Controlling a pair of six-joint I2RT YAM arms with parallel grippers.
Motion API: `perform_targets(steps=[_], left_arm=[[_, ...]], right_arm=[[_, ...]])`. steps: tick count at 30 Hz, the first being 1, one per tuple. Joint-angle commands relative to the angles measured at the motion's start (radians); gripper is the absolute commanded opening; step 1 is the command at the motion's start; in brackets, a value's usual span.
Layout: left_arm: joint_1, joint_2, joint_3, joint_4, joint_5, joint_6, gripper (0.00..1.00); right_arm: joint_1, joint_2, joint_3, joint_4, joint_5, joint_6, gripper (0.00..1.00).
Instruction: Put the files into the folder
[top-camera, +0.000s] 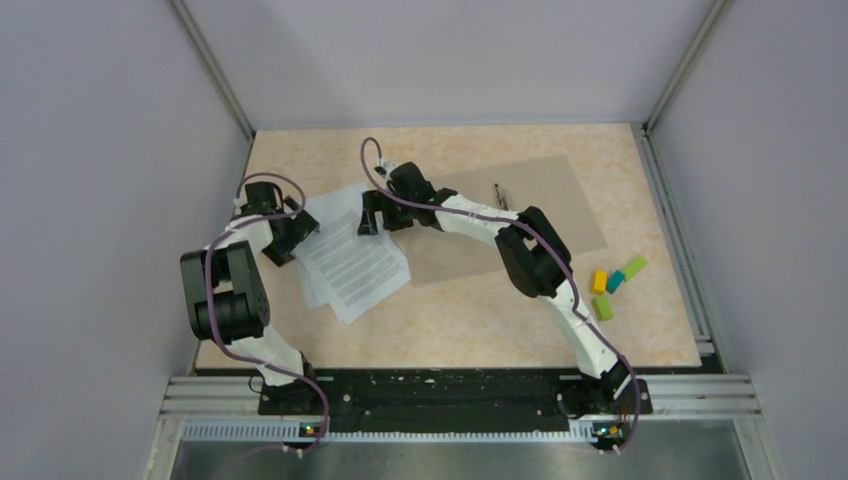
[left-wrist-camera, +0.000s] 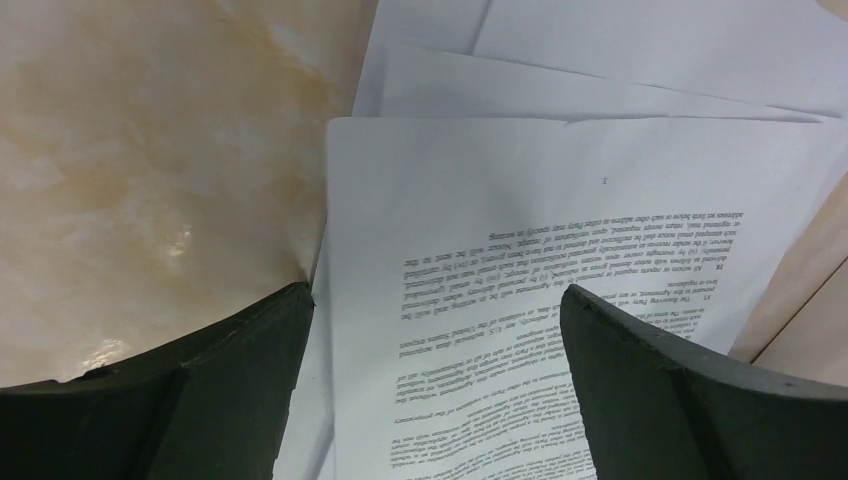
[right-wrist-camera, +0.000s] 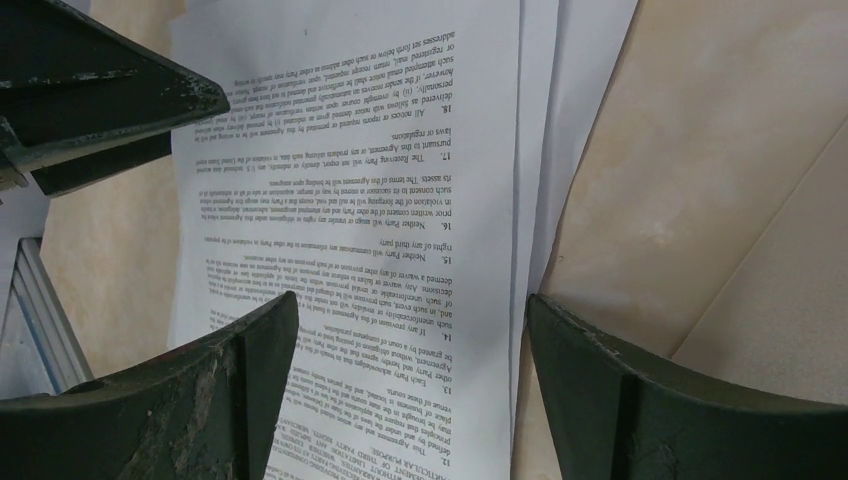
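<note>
Beige marbled tabletop (top-camera: 480, 320), white files (top-camera: 350, 265), grey walls (top-camera: 450, 60)

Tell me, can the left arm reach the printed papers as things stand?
Probably yes: the left gripper hangs open over one edge of the papers, nothing between them; the right gripper sits over the opposite edge, apart.

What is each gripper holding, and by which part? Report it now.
Nothing is held. The left gripper and the right gripper both stand open above the files, fingers spread wide over the printed top sheet.
</note>
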Motion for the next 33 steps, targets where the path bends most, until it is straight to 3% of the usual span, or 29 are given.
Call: perform_targets(steps=[1, 5, 7, 17, 25, 33], left_arm=[[-0.031, 0.056, 0.023, -0.094, 0.062, 0.013, 0.99], [-0.026, 0.035, 0.057, -0.188, -0.107, 0.048, 0.99], [-0.025, 0.029, 0.063, -0.197, -0.123, 0.07, 0.99], [-0.044, 0.15, 0.081, -0.159, 0.148, 0.109, 0.99], [-0.067, 0.149, 0.093, -0.165, 0.156, 0.084, 0.99], [-0.072, 0.156, 0.107, -0.173, 0.189, 0.065, 0.84]], right_arm=[[0.017, 0.045, 0.0, -0.107, 0.079, 0.029, 0.84], [-0.006, 0.017, -0.042, -0.131, 0.104, 0.015, 0.84], [-0.011, -0.004, -0.073, -0.128, 0.1, 0.011, 0.84], [0.009, -0.044, -0.19, -0.073, 0.025, 0.062, 0.84], [0.029, -0.022, -0.179, -0.056, -0.005, 0.101, 0.85], [0.029, -0.002, -0.162, -0.057, -0.034, 0.102, 0.85]])
